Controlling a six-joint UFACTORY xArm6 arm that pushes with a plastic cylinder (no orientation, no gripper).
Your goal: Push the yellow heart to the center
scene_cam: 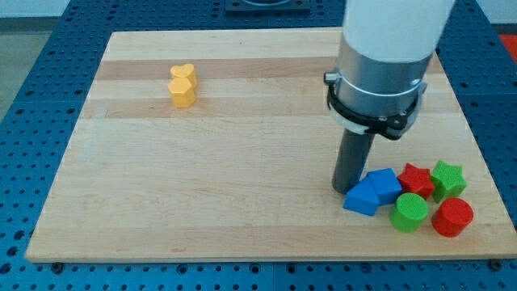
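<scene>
Nearest us, along the view's bottom right of the wooden table (242, 210), we see a cluster of blocks. A green cylinder (410, 212) and a red cylinder (451, 217) sit lowest, side by side and close together. Just behind them lie a blue triangle and a blue cube, side by side, a red star-like block (416, 179) and a green star (447, 179); these are packed tightly, though we cannot tell exactly which ones touch.

We carry no claw, so there is nothing to call wide or narrow and nothing held; our arm ends in a dark rod. My tip (347, 189) rests on the table at the left edge of the blue triangle, touching it or just beside it; we cannot tell which. Above the rod rises our grey and white arm body (380, 65), which hides part of the table behind it.

Farther back, toward the view's top left, the yellow heart (182, 86) stands right beside a yellow hexagon, well apart from my tip and from the cluster, nearer the table's far edge than its middle. Around the table lies a blue perforated surface (32, 48).
</scene>
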